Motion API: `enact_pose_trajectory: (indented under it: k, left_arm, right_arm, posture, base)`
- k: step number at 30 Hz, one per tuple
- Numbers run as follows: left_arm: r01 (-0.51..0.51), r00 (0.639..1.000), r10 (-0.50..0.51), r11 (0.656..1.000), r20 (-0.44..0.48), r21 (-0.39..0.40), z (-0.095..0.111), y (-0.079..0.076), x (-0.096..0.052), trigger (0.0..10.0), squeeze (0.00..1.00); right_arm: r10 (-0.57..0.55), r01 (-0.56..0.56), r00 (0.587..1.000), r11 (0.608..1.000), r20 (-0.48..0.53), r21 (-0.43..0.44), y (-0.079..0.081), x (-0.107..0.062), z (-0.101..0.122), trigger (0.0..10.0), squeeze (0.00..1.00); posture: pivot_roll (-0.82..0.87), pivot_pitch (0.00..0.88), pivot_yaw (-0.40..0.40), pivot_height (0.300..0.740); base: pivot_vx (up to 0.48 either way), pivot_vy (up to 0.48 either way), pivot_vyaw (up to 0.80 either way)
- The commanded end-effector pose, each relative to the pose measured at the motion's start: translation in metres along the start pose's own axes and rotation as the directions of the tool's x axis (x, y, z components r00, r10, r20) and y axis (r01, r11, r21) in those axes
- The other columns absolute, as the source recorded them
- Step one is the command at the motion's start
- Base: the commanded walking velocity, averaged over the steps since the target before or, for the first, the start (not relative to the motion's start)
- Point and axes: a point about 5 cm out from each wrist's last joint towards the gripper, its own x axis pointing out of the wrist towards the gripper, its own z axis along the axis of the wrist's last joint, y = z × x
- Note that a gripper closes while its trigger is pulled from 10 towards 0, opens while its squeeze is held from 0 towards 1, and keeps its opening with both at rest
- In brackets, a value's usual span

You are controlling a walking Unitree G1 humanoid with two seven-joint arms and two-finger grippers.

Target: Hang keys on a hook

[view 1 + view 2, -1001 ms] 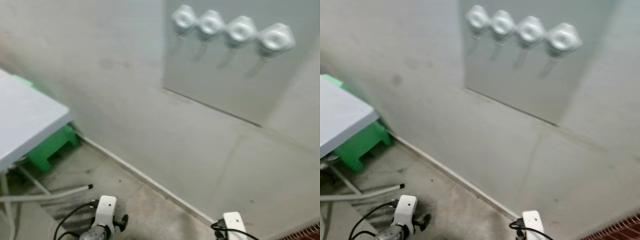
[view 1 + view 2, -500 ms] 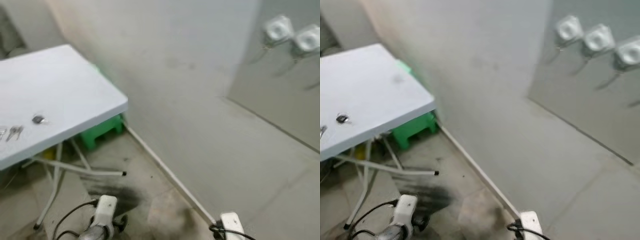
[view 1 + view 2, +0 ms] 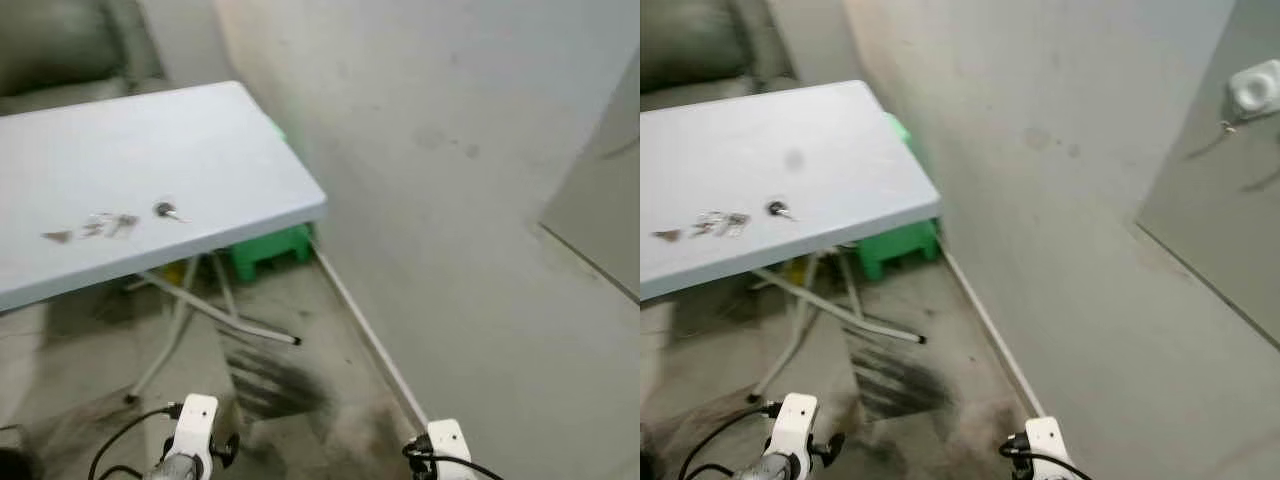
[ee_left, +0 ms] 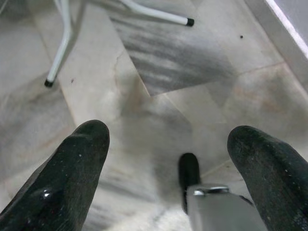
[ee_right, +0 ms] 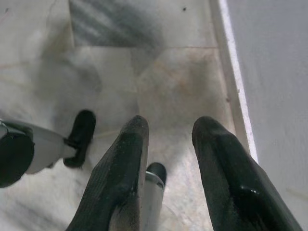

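Observation:
A bunch of keys lies blurred on the white folding table, with a small dark key piece just to its right. One white hook sticks out of a grey wall panel at the far right. Both arms hang low over the floor: the left arm and the right arm show at the bottom edge. My left gripper is open wide above the marble, with nothing between its fingers. My right gripper is open too, holding nothing, close to the baseboard.
A green plastic stool stands under the table against the wall. The table's thin white legs spread over the marble floor. A pale wall with a baseboard runs along the right. A dark sofa stands behind the table.
The whole view has swung left: the table with the keys has come into view and the row of hooks has slid off to the right. Both arms are moving too.

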Motion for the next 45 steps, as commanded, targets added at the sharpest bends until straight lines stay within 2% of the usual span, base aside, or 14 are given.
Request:
enact_pose_trajectory:
  k: [1, 9, 16, 17, 24, 29, 30, 45]
  left_arm:
    - [0.0, 1.0, 0.0, 1.0, -0.02, 0.0, -0.0051, 0.0006, -0.0012, 10.0, 0.0]
    - [-0.002, 1.0, 0.002, 1.0, -0.022, 0.013, -0.0053, 0.0011, -0.0013, 10.0, 0.0]
    - [-0.004, 1.0, 0.004, 1.0, -0.024, 0.017, -0.0062, 0.001, -0.0015, 10.0, 0.0]
    - [-0.004, 1.0, 0.005, 1.0, -0.025, 0.017, -0.0065, 0.0011, -0.0016, 10.0, 0.0]
    - [-0.005, 1.0, 0.006, 1.0, -0.025, 0.014, -0.0067, 0.0012, -0.0017, 10.0, 0.0]
    - [-0.004, 1.0, 0.003, 1.0, -0.026, -0.028, -0.0076, 0.0008, -0.0018, 10.0, 0.0]
    - [-0.003, 1.0, 0.002, 1.0, -0.027, -0.029, -0.0076, 0.0007, -0.0018, 10.0, 0.0]
    - [-0.003, 1.0, 0.002, 0.999, -0.027, -0.034, -0.0084, 0.0005, -0.002, 10.0, 0.0]
  right_arm:
    - [-0.002, 0.002, 1.0, 1.0, -0.009, 0.005, -0.001, -0.001, -0.0032, 10.0, 0.0]
    - [-0.002, 0.002, 1.0, 1.0, -0.009, 0.012, -0.0009, -0.0011, -0.0035, 10.0, 0.0]
    - [-0.009, 0.009, 1.0, 0.996, -0.002, 0.087, -0.0028, -0.0014, -0.0036, 10.0, 0.0]
    - [-0.002, 0.002, 1.0, 0.994, 0.004, 0.106, -0.0027, -0.0014, -0.0033, 10.0, 1.0]
    - [-0.009, 0.009, 1.0, 0.996, -0.001, 0.094, -0.0033, -0.0015, -0.0037, 10.0, 1.0]
    - [-0.013, 0.014, 1.0, 0.996, -0.004, 0.084, -0.0037, -0.0017, -0.0043, 10.0, 0.98]
    - [-0.015, 0.015, 1.0, 0.997, -0.008, 0.077, -0.0037, -0.0018, -0.0048, 10.0, 0.0]
    - [-0.02, 0.021, 1.0, 0.997, -0.013, 0.073, -0.0032, -0.0019, -0.0059, 10.0, 0.0]
  posture:
    - [-0.04, 0.0, 0.039, 0.74]
    - [-0.04, 0.0, 0.038, 0.74]
    - [-0.04, 0.0, 0.036, 0.74]
    - [-0.04, 0.0, 0.036, 0.74]
    - [-0.04, 0.0, 0.037, 0.74]
    - [-0.04, 0.0, 0.035, 0.74]
    - [-0.04, 0.0, 0.035, 0.74]
    - [-0.04, 0.0, 0.035, 0.74]
  base:
    - [0.0, 0.0, 0.8]
    - [0.0, 0.0, 0.8]
    - [0.0, 0.0, 0.23]
    - [0.0, 0.0, 0.0]
    - [0.0, 0.0, 0.0]
    - [0.0, 0.0, 0.0]
    - [0.0, 0.281, 0.0]
    - [0.0, 0.458, 0.0]
